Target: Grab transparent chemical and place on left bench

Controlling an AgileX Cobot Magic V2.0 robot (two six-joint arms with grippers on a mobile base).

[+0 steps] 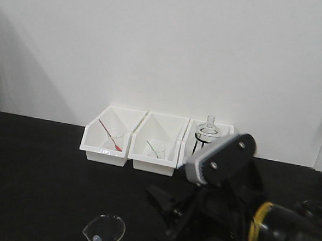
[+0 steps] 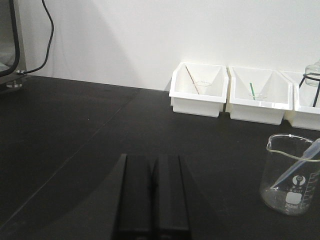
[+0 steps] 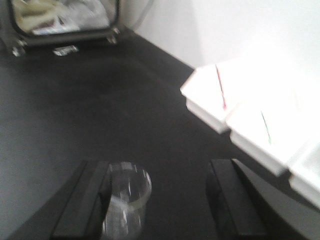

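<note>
closest to the front camera, at the lower edge, stands the transparent chemical, a clear spouted beaker upright on the left bench, its dropper pipette leaning inside it as the left wrist view shows. left of it in that wrist view, the left gripper has its two black fingers pressed together, holding nothing, well apart from the beaker. just right of the beaker in the front view is the dark bulk of the right arm; its wrist view shows the right gripper with fingers spread wide, the beaker standing beyond the fingertips, outside the gap. further back, along the white wall, three white bins sit side by side: the left bin holds a small beaker with a red stick, the middle bin a small beaker with a green stick, and the right bin a round flask on a black tripod.
</note>
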